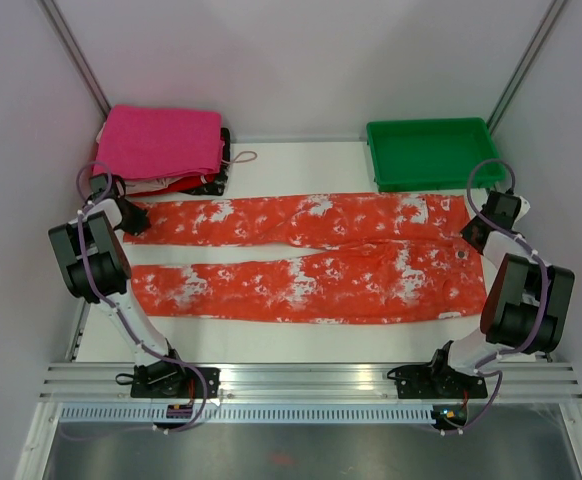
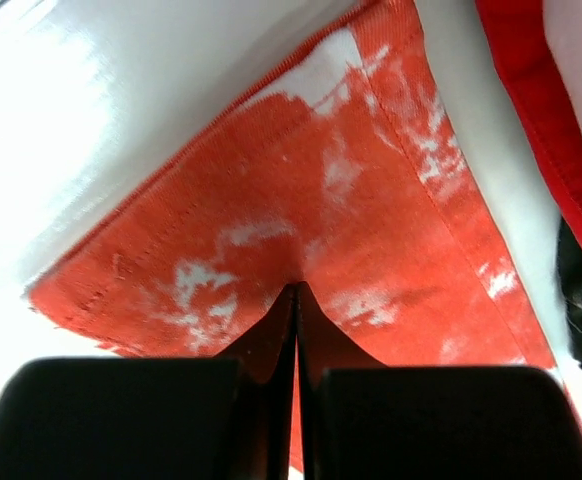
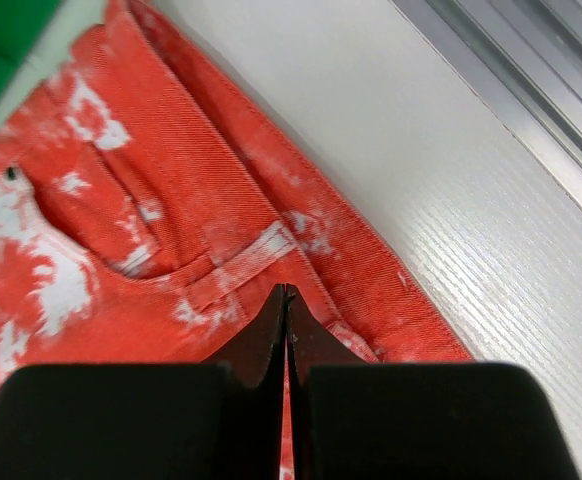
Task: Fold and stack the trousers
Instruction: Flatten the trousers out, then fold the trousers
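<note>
Trousers lie flat across the table, waist to the right. The two legs run leftward, one behind the other, with a strip of table between them. A stack of folded cloth sits in the far left corner, just behind the leg ends. A bin stands far right, just behind the waist. The left gripper is at the far leg's hem, jaws nipped on it. The right gripper is moving at the waistband.
</note>
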You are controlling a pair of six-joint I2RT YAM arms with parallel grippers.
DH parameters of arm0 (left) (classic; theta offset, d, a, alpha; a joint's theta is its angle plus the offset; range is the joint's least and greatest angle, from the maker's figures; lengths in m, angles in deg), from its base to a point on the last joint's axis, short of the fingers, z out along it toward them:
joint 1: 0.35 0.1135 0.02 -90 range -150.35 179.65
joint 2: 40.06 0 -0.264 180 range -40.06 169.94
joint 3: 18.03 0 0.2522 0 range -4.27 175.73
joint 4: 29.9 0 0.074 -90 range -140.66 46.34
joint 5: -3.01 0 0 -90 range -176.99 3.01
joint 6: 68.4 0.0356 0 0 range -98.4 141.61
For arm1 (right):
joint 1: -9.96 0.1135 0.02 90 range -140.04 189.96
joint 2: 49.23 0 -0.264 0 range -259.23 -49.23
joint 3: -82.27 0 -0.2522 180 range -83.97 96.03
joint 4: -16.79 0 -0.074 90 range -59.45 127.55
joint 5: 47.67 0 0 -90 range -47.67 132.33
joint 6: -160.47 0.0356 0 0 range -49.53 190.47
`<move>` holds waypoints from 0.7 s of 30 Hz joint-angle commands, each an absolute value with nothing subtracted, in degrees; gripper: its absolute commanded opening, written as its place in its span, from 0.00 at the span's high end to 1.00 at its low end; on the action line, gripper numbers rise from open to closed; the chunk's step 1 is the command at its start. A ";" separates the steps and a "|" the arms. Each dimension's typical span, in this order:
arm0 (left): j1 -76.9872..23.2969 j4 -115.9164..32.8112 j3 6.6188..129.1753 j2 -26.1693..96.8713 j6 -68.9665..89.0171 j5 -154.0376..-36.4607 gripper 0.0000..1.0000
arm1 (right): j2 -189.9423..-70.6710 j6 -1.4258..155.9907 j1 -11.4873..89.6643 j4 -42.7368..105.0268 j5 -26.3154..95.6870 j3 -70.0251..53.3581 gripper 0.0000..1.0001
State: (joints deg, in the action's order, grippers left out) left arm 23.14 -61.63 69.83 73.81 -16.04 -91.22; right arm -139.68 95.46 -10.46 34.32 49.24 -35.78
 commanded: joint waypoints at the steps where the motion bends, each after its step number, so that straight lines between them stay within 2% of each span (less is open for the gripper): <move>1: 23.82 -65.00 71.40 73.95 -11.53 -84.35 0.98 | -134.22 93.58 -10.60 33.97 45.42 -34.23 1.00; 3: 23.82 -64.84 70.01 69.21 -10.91 -84.70 0.97 | -130.46 93.93 -10.52 34.42 38.77 -33.70 0.99; 4: 23.74 -63.88 68.69 66.76 -10.91 -85.66 0.96 | -129.04 94.20 -10.34 34.42 36.81 -33.69 0.94; 7: 23.82 -60.80 64.11 55.77 -10.30 -86.46 0.81 | -122.37 92.89 -9.03 37.22 33.54 -32.03 0.82; 8: 23.74 -61.32 63.67 53.05 -9.17 -86.55 0.64 | -119.48 92.62 -8.76 38.62 33.62 -31.33 0.77; 9: 23.74 -62.19 63.75 47.97 -8.72 -86.64 0.52 | -118.06 92.70 -8.85 39.94 34.15 -29.93 0.69; 10: 23.82 -63.33 63.93 45.49 -8.20 -86.72 0.40 | -116.74 92.70 -8.76 42.65 34.67 -29.31 0.44; 11: 23.82 -64.30 64.11 43.03 -7.67 -86.72 0.24 | -114.03 93.66 -8.85 43.90 35.38 -29.04 0.34; 12: 23.74 -66.66 63.76 37.87 -7.92 -86.55 0.17 | -112.52 94.19 -8.93 44.78 35.56 -29.21 0.24; 13: 23.82 -67.38 62.19 35.12 -9.75 -86.29 0.05 | -111.12 95.07 -9.02 46.09 35.65 -29.56 0.06; 14: 23.82 -68.26 61.13 32.39 -10.99 -86.20 0.01 | -108.14 96.90 -9.28 46.45 35.47 -30.00 0.02; 18: 24.09 -71.60 53.67 19.56 -16.27 -90.40 0.00 | -103.11 104.46 -9.46 48.38 33.54 -33.25 0.02; 21: 24.17 -74.67 48.38 11.90 -18.82 -92.53 0.00 | -102.05 109.56 -10.16 58.45 35.02 -34.39 0.02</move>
